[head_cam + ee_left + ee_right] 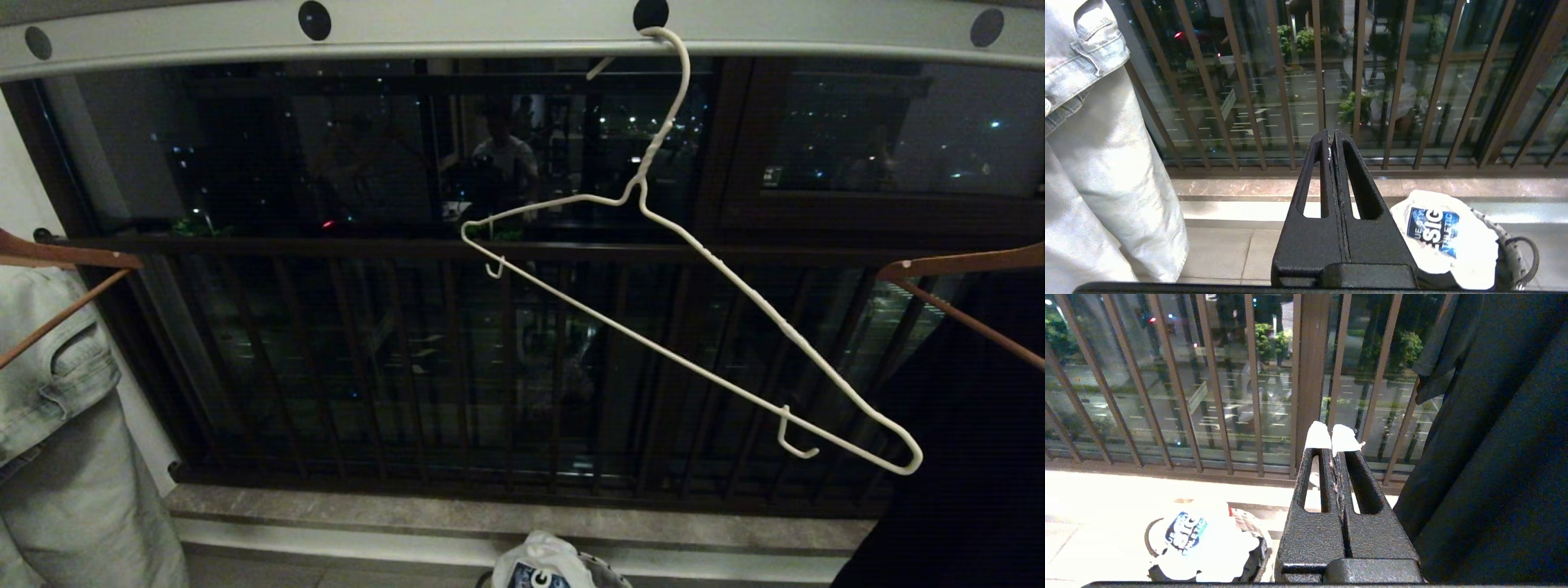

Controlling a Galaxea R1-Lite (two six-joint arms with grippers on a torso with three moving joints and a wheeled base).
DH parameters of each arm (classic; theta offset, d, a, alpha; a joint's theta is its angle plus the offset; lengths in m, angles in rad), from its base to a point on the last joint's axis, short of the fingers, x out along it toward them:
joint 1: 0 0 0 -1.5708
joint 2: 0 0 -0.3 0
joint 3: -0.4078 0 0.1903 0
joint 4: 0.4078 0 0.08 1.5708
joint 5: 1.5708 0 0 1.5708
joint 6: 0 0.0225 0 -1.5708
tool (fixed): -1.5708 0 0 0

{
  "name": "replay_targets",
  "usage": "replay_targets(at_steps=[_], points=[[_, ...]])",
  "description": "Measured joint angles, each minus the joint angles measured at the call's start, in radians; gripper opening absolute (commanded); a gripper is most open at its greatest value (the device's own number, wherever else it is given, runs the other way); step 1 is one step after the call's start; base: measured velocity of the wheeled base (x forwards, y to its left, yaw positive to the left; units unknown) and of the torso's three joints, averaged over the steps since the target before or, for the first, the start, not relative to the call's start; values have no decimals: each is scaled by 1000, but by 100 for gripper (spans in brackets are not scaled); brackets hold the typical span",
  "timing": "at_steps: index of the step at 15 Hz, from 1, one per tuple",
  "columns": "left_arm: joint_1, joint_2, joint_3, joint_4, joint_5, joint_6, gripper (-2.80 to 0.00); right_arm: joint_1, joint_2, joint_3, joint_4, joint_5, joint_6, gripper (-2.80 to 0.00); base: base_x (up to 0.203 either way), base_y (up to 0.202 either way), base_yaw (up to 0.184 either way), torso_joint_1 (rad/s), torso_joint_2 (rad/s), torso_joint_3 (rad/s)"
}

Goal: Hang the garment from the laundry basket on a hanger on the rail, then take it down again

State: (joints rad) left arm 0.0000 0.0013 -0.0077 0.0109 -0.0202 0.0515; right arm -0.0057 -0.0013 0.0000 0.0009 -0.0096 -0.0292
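The white garment (543, 563) with its blue logo lies bunched in the laundry basket (1515, 249) on the floor below the window; the garment (1447, 237) and basket (1251, 535) show in both wrist views. The cream wire hanger (694, 327) hangs empty and tilted from the pale rail (490, 28) overhead. My left gripper (1332, 136) is shut and empty, hovering left of the basket. My right gripper (1332, 445), with white tape on its tips, is shut and empty, to the right of the garment (1196, 539). Neither arm shows in the head view.
A pale denim piece (57, 425) hangs at the left on a brown wooden hanger (57, 269). A black garment (963, 441) hangs at the right on another wooden hanger (963, 269). The dark barred window railing (490, 359) and a stone sill (490, 514) stand ahead.
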Motion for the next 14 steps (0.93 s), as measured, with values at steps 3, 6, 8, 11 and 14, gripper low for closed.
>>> replay_targets(at_steps=[3,6,8,11,14], points=[[0,0,1,-5,5,-30,-280,0,0,0,-1,-4,28,-280,0,0,0,0,0,0],[0,0,1,-5,5,-30,-280,0,0,0,-1,-4,29,-280,0,0,0,0,0,0],[0,0,1,-5,5,-30,-280,0,0,0,-1,-4,29,-280,0,0,0,0,0,0],[0,0,2,-5,5,-30,-280,0,0,0,-1,-4,29,-280,0,0,0,0,0,0],[0,0,2,-5,5,-30,-280,0,0,0,-1,-4,29,-280,0,0,0,0,0,0]])
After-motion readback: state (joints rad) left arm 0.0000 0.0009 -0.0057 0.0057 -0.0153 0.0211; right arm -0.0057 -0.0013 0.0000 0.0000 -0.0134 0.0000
